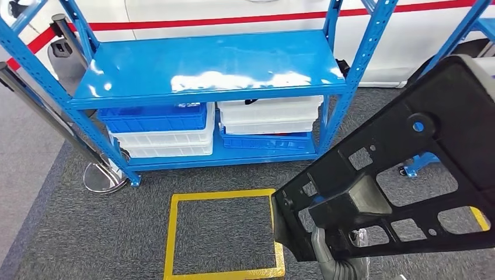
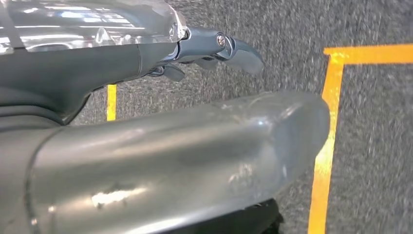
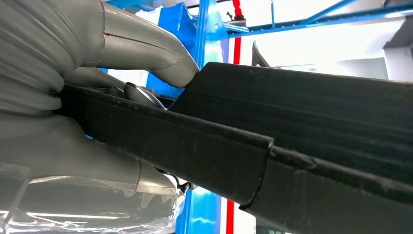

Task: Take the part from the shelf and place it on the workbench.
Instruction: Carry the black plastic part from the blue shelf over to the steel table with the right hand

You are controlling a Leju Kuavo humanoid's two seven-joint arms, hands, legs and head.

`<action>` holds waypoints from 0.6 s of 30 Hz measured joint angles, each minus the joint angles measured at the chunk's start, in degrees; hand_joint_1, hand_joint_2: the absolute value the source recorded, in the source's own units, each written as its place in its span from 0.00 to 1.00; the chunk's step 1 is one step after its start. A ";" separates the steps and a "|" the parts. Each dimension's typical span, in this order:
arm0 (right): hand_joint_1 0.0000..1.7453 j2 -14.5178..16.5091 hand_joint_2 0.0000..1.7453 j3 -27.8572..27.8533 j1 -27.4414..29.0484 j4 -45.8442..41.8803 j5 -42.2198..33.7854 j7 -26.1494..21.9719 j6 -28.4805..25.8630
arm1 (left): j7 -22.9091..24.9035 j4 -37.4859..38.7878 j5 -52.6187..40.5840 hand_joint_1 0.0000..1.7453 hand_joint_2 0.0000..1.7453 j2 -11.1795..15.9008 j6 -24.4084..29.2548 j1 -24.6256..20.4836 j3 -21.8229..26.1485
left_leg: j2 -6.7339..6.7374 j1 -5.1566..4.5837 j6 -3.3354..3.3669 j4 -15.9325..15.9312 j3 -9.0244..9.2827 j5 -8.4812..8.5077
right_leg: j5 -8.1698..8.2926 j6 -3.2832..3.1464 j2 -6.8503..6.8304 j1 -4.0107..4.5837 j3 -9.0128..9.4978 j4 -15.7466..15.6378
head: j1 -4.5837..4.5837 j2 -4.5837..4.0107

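One black plastic part [image 1: 403, 169] off the shelf [image 1: 210, 64], carried at about 4 o'clock in the head view, above the carpet.
Right robot hand [image 3: 73, 122] grasping the part along its lower edge, thumb over one face and darker fingers behind; left robot hand [image 2: 219, 48] hanging over the carpet beside the yellow floor square [image 1: 225, 236], holding nothing, fingers loosely apart. Best kept clamped firmly and level while turning away toward the worktop, watching the long free end near the blue shelf posts. No brand, label or legible writing anywhere.
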 joint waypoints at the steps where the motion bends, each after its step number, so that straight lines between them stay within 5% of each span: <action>1: 1.00 0.00 1.00 0.00 0.02 -0.02 -0.05 0.00 0.07 | 0.04 0.00 0.01 0.00 0.00 0.01 0.03 0.03 0.00 | -0.37 0.06 -0.17 4.00 -1.35 -2.17 | 0.23 -0.13 0.44 0.03 -0.41 0.15 | -0.05 0.00; 3: 1.00 0.00 1.00 -0.01 0.12 -0.02 -0.13 0.00 0.23 | 0.13 0.00 0.02 0.00 0.00 0.02 0.10 0.13 0.01 | -0.50 0.11 -0.30 9.18 -2.74 -3.96 | 0.53 -0.13 1.46 0.10 -1.19 0.62 | -0.04 0.01; 4: 1.00 0.00 1.00 -0.01 0.20 -0.01 -0.16 0.00 0.32 | 0.19 0.00 0.02 0.00 0.00 0.03 0.14 0.18 0.01 | -0.55 0.11 -0.23 8.70 -2.04 -3.14 | 0.59 -0.09 2.04 0.12 -1.47 0.88 | -0.05 0.00; 7: 1.00 0.00 1.00 0.01 0.36 -0.01 -0.25 -0.06 0.55 | 0.32 0.00 0.02 0.00 0.00 0.11 0.26 0.29 0.01 | -3.03 0.13 0.62 -1.80 4.06 1.61 | 0.63 0.15 3.76 0.08 -1.96 1.47 | 0.03 -0.01; 10: 1.00 0.00 1.00 0.07 0.37 0.03 -0.26 -0.14 0.77 | 0.42 0.01 0.02 0.00 0.00 0.33 0.45 0.47 0.01 | -5.38 0.02 1.16 -6.68 6.43 2.44 | 1.21 1.22 5.49 -0.35 -2.91 1.66 | 0.18 0.01; 12: 1.00 0.00 1.00 0.11 0.53 0.03 -0.25 -0.10 0.88 | 0.44 0.03 0.01 0.00 0.00 0.38 0.51 0.42 -0.01 | -3.95 0.12 1.40 -7.81 6.65 2.63 | 1.33 1.98 5.95 -0.43 -3.39 1.78 | 0.14 0.01; 14: 1.00 0.00 1.00 0.10 0.60 0.03 -0.17 -0.04 0.94 | 0.40 0.07 0.01 0.00 0.00 0.43 0.52 0.33 -0.02 | -2.40 0.44 1.96 -9.07 7.01 2.85 | -0.45 2.63 3.98 -0.26 -4.82 4.32 | 0.50 0.00; 16: 1.00 0.00 1.00 0.11 0.65 0.12 0.07 -0.03 0.90 | 0.35 0.17 0.15 0.00 0.00 0.51 0.52 0.41 -0.01 | -0.98 0.49 2.36 -9.38 6.95 2.96 | -3.91 3.20 1.82 -0.41 -8.18 11.00 | 0.89 0.00; 18: 1.00 0.00 1.00 0.13 0.81 0.43 0.52 -0.09 0.60 | 0.28 0.38 0.44 0.00 0.00 0.66 0.50 0.52 0.01 | 0.52 0.49 2.36 -9.26 6.82 2.90 | -5.51 3.65 1.37 -0.75 -11.08 16.69 | 0.94 -0.01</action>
